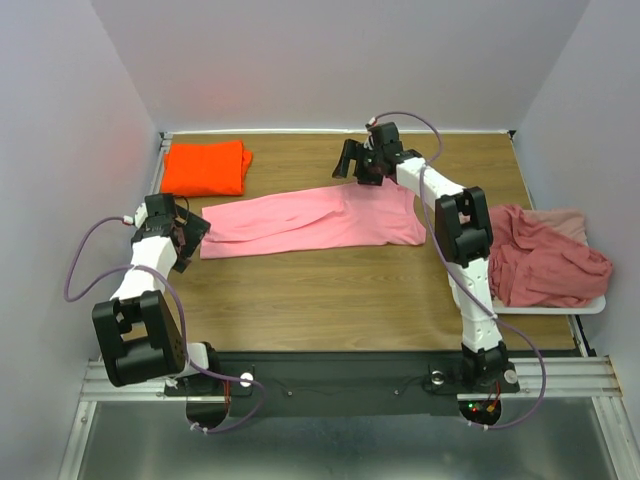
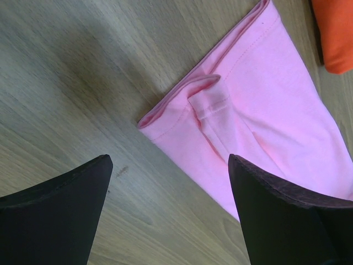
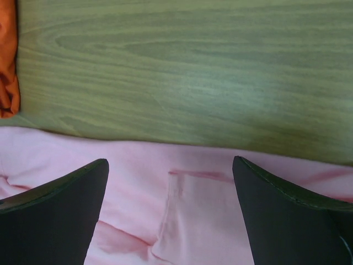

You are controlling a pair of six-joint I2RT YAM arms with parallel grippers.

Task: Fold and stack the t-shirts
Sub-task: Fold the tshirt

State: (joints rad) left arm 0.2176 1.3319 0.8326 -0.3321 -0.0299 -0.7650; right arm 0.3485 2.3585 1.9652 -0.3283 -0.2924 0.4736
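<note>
A light pink t-shirt (image 1: pixel 310 222) lies folded lengthwise into a long strip across the table's middle. Its left corner (image 2: pixel 182 110) shows in the left wrist view, just ahead of my left gripper (image 1: pixel 195 232), which hovers open over bare wood at the strip's left end. My right gripper (image 1: pixel 352 162) hangs open above the strip's far edge (image 3: pixel 182 165), nothing between its fingers. A bright orange t-shirt (image 1: pixel 205 167) lies folded at the back left. Dusty rose t-shirts (image 1: pixel 545 258) are heaped on the right.
The heap sits on a white tray (image 1: pixel 590 306) at the table's right edge. White walls close in the table on three sides. The orange shirt's edge (image 3: pixel 7 66) shows at the left of the right wrist view.
</note>
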